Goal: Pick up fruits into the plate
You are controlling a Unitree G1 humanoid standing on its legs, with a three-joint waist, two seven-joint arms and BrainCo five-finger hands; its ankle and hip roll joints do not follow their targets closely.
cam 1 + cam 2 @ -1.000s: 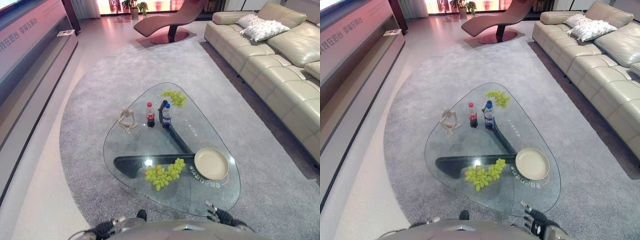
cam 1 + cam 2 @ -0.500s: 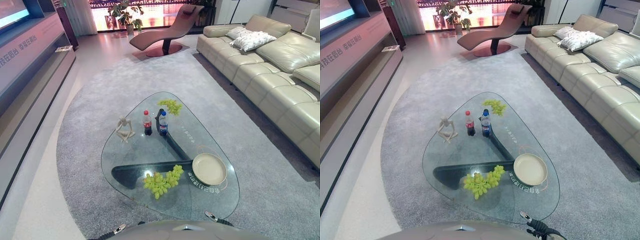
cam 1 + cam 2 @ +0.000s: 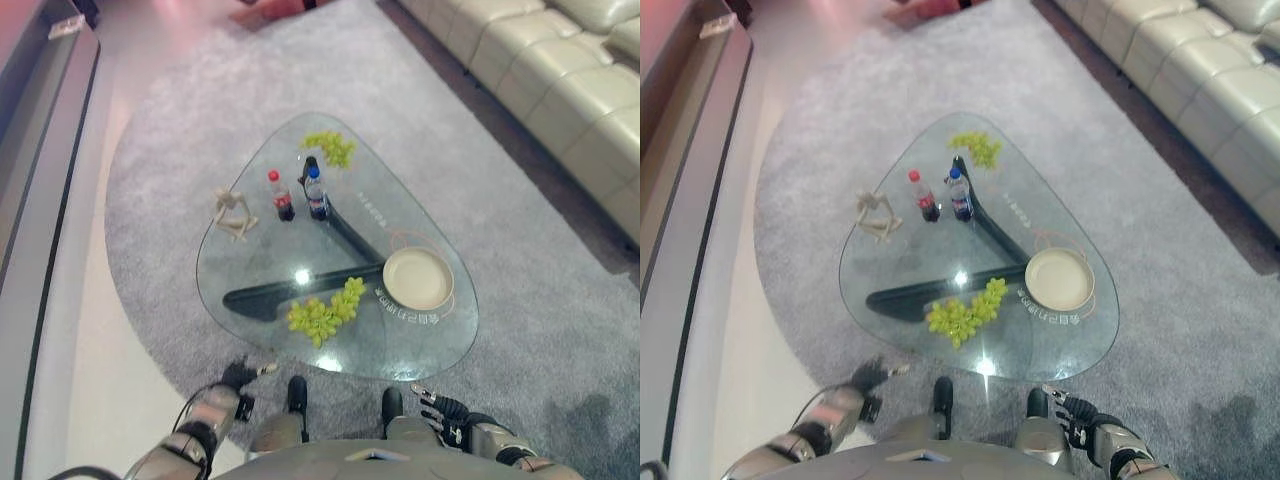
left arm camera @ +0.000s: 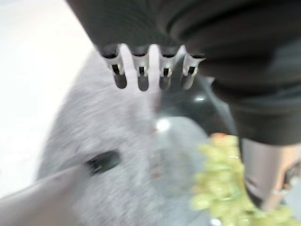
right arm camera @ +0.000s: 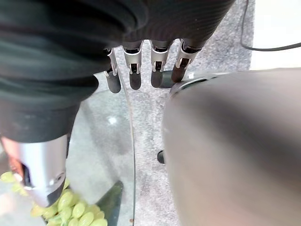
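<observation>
**Both hands low and empty, grapes on the glass table**

Left hand [image 3: 236,381] sits at lower left of the left eye frame, just off the near edge of the glass table [image 3: 250,260], over the grey rug [image 3: 150,200]. Its wrist view shows fingers [image 4: 141,70] hanging relaxed, a little apart, holding nothing.

Right hand [image 3: 440,412] sits at lower right, also just below the table's near edge. Fingers [image 5: 134,66] loose and apart in its wrist view, nothing held.

Near bunch of green grapes [image 3: 325,312] lies on the glass at frame centre, above and between the two hands. Cream plate [image 3: 417,278] sits to the right of it, close beside but not touching, nothing on it.

Second grape bunch [image 3: 330,148] lies at the table's far tip, upper centre. Below it two bottles stand upright side by side: red-capped bottle [image 3: 282,196] on the left, blue-capped bottle [image 3: 316,194] on the right. Small pale figurine [image 3: 232,213] stands left of the bottles.

Beige sofa [image 3: 560,90] runs along the upper right of the frame.
</observation>
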